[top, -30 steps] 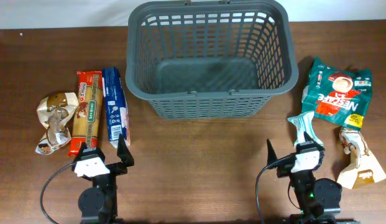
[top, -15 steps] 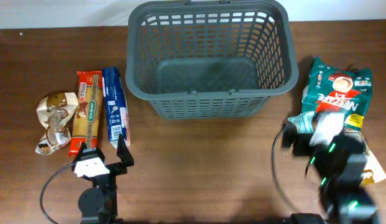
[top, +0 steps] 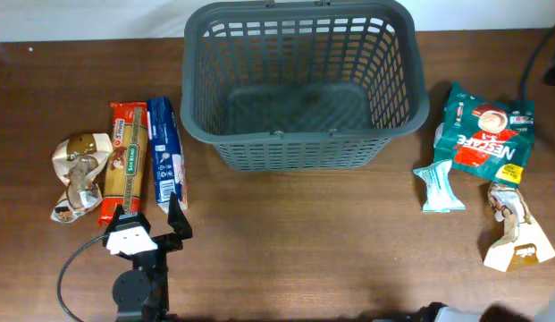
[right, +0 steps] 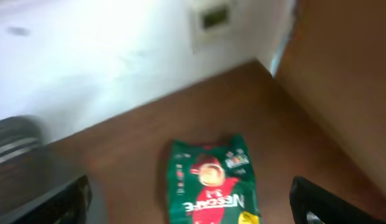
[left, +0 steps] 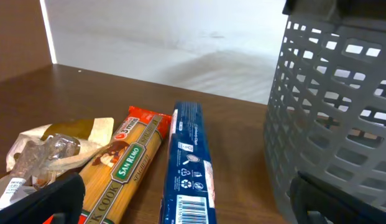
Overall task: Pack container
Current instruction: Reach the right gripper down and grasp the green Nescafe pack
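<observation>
The container (top: pixel 295 150) is a large dark grey slotted basket at the table's back centre, with nothing in it. It also shows in the left wrist view (left: pixel 329 112). My left gripper (top: pixel 147 219) is open and empty, low at the front left, just in front of a blue packet (top: pixel 166 152) and a San Remo pasta packet (top: pixel 125 161). My right gripper (right: pixel 193 208) is open and empty, high above a green Nescafe packet (right: pixel 211 183). The view is blurred. Only a bit of that gripper and its cable shows at the right edge of the overhead view.
A crumpled brown and clear packet (top: pixel 76 174) lies far left. On the right lie the Nescafe packet (top: pixel 483 134), a small teal and white packet (top: pixel 438 186) and a beige packet (top: pixel 514 237). A white wall stands behind the table.
My right arm has lifted off the front right of the table, swung up over the right-hand packets and almost left the overhead view. The left arm has not moved.
</observation>
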Motion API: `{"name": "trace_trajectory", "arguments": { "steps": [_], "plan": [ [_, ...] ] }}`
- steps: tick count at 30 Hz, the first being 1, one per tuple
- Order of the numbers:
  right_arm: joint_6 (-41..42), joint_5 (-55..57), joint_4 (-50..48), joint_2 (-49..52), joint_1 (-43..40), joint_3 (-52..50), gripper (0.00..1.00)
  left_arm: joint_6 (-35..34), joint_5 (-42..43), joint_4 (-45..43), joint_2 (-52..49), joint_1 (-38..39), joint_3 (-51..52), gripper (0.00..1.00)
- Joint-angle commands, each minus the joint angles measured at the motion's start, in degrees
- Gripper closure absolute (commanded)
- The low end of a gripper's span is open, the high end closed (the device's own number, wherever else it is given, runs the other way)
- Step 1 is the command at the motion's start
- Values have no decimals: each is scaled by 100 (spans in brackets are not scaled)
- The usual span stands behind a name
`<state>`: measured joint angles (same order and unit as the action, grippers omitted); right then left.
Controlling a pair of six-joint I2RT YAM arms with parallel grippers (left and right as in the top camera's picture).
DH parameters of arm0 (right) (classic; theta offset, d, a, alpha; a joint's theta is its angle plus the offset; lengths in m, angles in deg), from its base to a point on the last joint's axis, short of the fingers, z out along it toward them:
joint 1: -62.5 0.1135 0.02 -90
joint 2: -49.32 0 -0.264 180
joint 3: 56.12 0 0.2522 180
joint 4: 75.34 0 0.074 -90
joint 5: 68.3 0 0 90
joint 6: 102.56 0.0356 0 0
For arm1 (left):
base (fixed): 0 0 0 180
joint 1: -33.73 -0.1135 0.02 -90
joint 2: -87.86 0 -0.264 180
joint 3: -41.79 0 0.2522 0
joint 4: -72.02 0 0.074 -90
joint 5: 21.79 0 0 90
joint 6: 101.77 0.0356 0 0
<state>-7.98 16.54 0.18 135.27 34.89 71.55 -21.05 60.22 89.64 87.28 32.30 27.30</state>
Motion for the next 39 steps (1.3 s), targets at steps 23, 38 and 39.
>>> {"name": "trace_trajectory", "arguments": {
  "steps": [23,38,39],
  "plan": [
    [22,933,44,3486,667,-33,1,11,-42,4,28,26,24,1],
    [42,1255,-46,5034,1285,-44,1,11,-44,4,28,26,24,1],
    [50,1296,-20,5219,1381,-44,1,11,-44,4,28,26,24,1]
  ]
}}
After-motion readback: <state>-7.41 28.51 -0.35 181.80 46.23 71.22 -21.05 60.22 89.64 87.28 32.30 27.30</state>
